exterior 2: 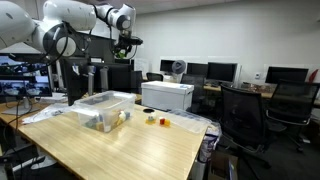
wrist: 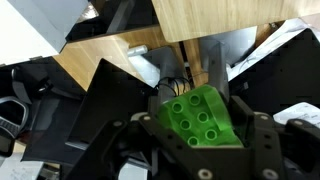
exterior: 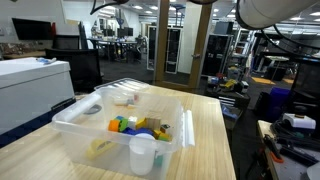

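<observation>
Pincer (wrist: 197, 132) partly closed, clamping green studded block (wrist: 200, 112). It hangs high, well apart from clear bin (exterior 2: 100, 108) on worktop (exterior 2: 140, 150).

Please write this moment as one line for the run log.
gripper: shut on green block | pose: high up, clear of the table | clear bin: on table, coloured blocks inside

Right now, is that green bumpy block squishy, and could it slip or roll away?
Probably stiff: the green block shows crisp edges and round studs between the fingers. Its glossy plastic might slip a little. Its flat, boxy sides suggest it would not roll.
</observation>
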Tool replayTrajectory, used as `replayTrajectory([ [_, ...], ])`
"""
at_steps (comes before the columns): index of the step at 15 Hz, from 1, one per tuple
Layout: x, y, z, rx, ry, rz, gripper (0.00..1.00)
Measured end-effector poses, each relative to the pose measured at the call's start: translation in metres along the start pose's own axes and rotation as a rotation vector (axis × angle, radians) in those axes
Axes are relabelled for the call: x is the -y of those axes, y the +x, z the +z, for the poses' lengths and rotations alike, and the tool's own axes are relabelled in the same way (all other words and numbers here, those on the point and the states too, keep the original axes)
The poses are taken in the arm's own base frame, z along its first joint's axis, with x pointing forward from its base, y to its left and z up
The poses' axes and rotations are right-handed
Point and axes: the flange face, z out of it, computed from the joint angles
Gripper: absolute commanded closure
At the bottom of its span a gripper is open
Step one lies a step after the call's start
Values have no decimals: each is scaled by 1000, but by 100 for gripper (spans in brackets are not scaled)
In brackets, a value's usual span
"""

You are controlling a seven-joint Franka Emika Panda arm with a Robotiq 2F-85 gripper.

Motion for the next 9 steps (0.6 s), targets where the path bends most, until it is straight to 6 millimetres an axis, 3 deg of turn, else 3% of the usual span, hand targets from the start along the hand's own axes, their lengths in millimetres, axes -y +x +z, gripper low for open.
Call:
replayTrajectory([
  [8, -2, -26, 26, 35, 82, 78, 55],
  [9, -3, -29, 28, 39, 83, 78, 30],
])
